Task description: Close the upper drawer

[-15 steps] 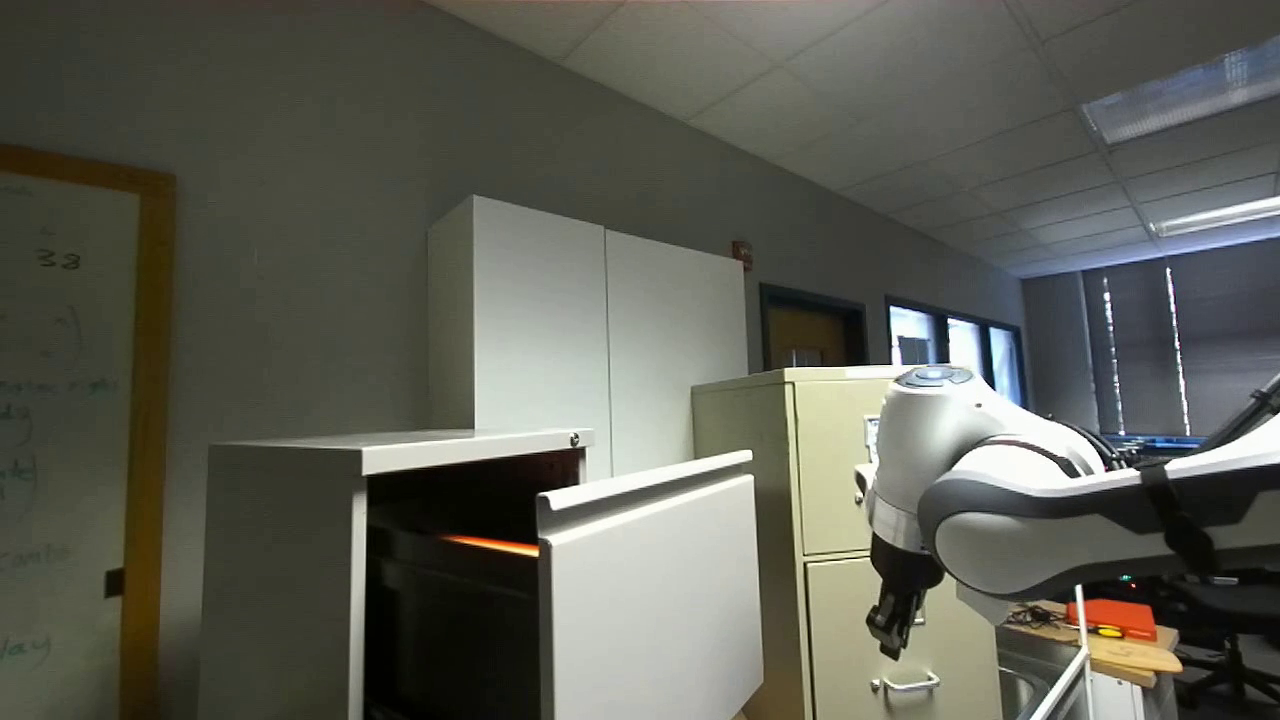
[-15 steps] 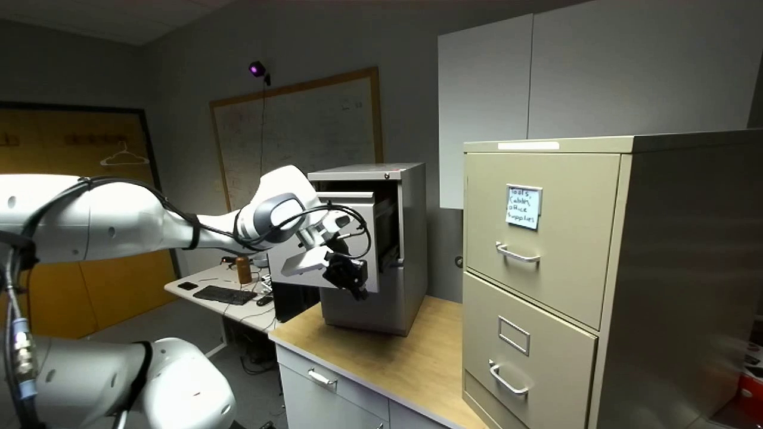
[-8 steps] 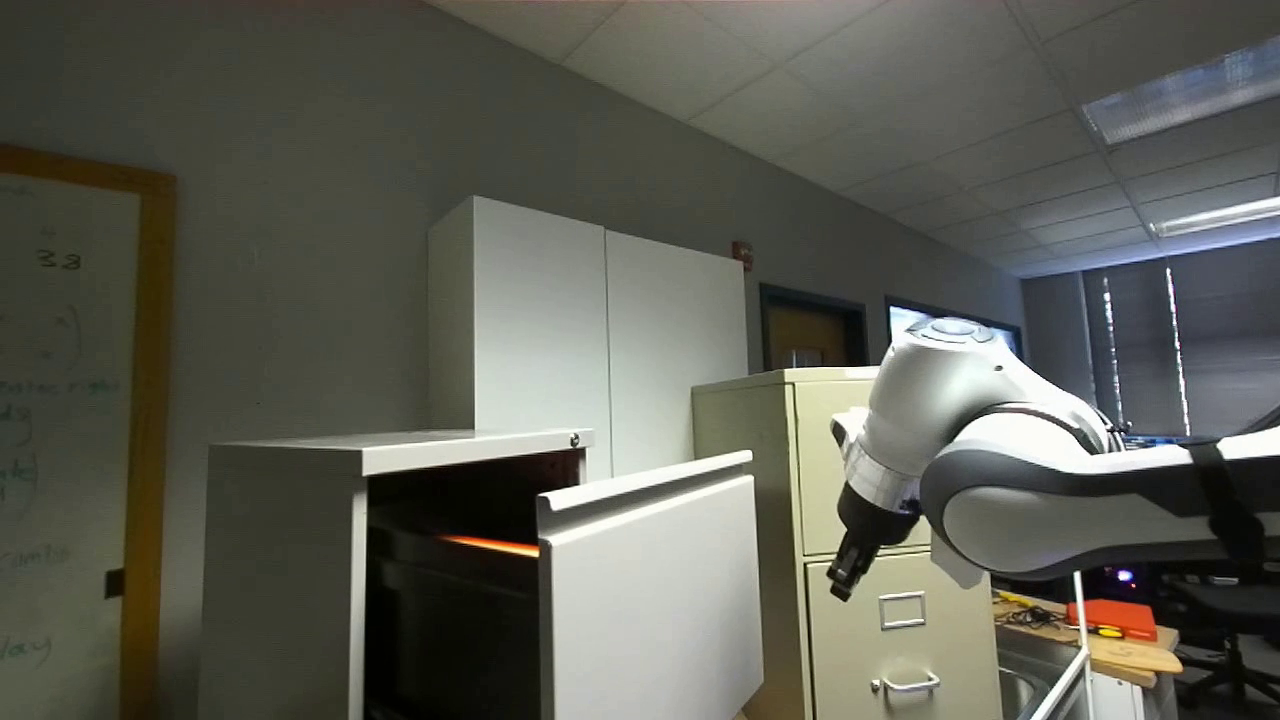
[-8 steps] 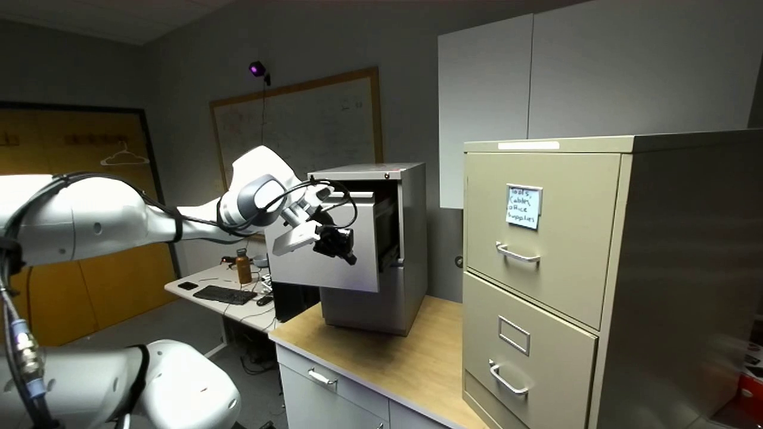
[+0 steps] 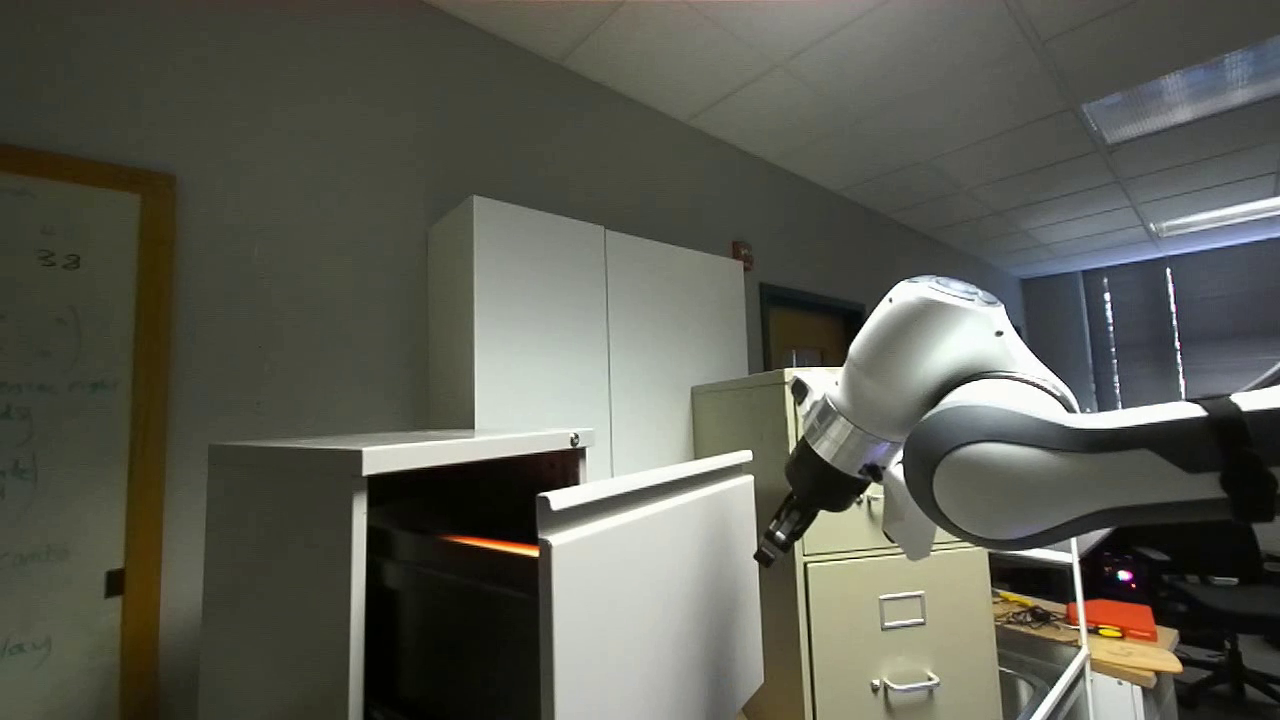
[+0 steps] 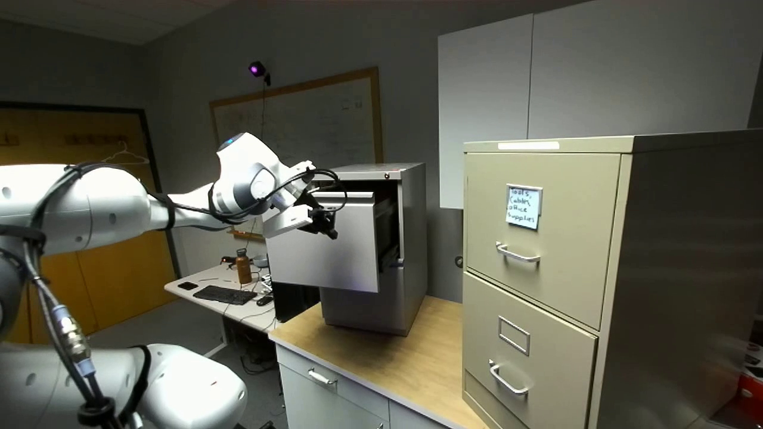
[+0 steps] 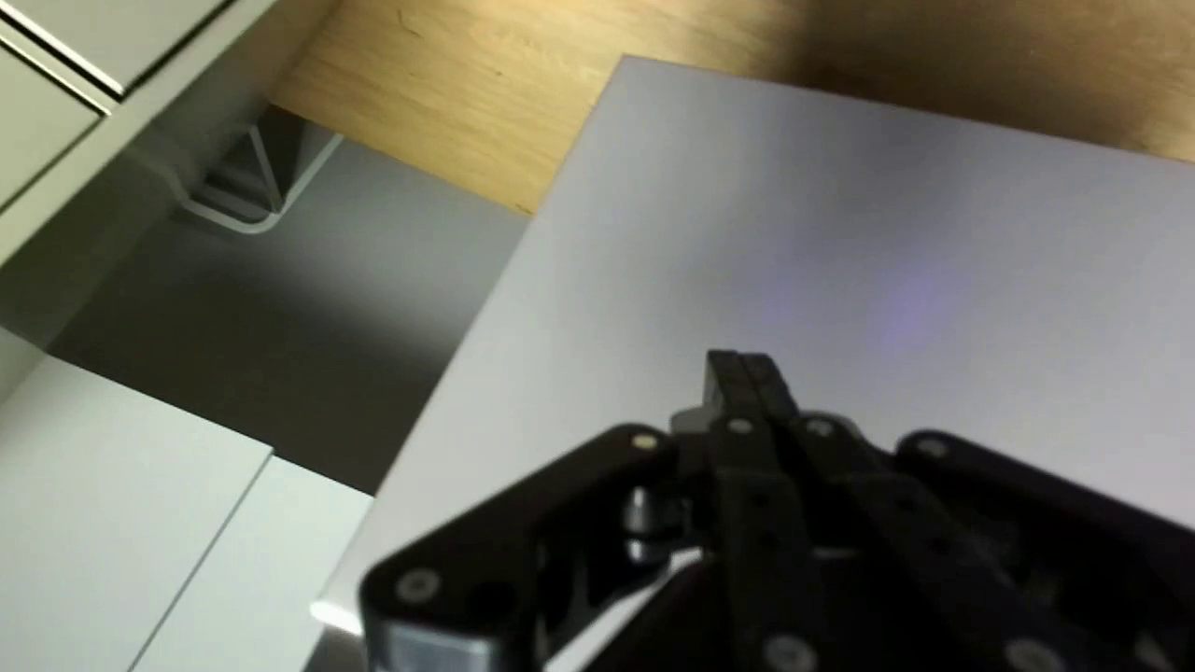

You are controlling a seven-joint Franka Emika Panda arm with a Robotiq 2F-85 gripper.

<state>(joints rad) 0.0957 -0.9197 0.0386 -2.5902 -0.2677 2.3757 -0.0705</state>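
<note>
The large, plain white, flat-fronted upper drawer (image 5: 655,600) stands well out of the white metal-looking cabinet (image 5: 280,570), which sits on a pale wooden counter (image 6: 435,348). Near its front, from where I'm standing, is the black, jointed two-finger gripper (image 7: 742,359), its fingers (image 7: 730,385) pressed together with nothing between them, a fair blunt pusher.

The step in hand, I judge, is to put those tips to the front and shove. I would aim for the middle of the face, keep the push straight in, and go steadily, since force near one side could make the drawer bind or turn the cabinet on the counter. Ease off as the gap narrows, then press until the front sits flush.

Some things I can't make out. Whether the tips touch the face or stop just short, I can't say. In an exterior view the white robot arm (image 6: 113,202) covers part of the front, and the wrist view crops its right side. The inside is too dark to read, bar an orange strip (image 5: 490,545).
</note>
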